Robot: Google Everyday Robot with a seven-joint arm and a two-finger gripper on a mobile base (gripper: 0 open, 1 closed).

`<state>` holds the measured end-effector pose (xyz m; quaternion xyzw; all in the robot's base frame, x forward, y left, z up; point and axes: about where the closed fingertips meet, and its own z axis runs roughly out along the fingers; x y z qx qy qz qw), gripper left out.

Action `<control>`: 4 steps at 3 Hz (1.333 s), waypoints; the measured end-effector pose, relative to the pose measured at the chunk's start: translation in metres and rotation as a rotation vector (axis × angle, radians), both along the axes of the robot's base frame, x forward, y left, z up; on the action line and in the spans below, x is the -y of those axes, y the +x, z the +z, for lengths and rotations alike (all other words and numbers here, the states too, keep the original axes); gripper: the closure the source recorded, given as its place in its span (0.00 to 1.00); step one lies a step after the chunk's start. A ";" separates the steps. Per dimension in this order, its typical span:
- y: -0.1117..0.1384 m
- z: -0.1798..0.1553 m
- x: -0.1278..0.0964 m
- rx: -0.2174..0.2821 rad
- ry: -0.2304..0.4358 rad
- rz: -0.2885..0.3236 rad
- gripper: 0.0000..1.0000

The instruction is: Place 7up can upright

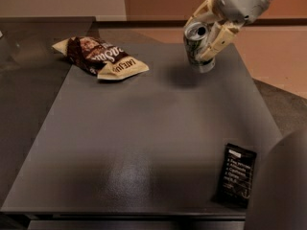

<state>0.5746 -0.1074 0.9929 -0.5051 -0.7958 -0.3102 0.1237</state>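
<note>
The 7up can (pixel 197 48) is silver-white and green with a shiny top and pull-tab. It is at the far right of the dark table (pixel 144 143), nearly upright and tilted slightly toward me, its base clearly above the surface. My gripper (pixel 204 35) comes in from the upper right. Its cream fingers (pixel 219 38) are shut on the can's upper half, one on each side.
A brown-and-cream snack bag (pixel 100 57) lies at the far left of the table. A flat black bar wrapper (pixel 236 174) lies near the front right edge. A blurred grey robot part (pixel 283 190) fills the lower right corner.
</note>
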 end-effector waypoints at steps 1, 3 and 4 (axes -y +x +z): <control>-0.012 0.007 -0.009 -0.028 0.065 0.011 1.00; -0.040 0.017 -0.024 -0.077 0.153 0.021 1.00; -0.053 0.012 -0.031 -0.112 0.177 0.030 1.00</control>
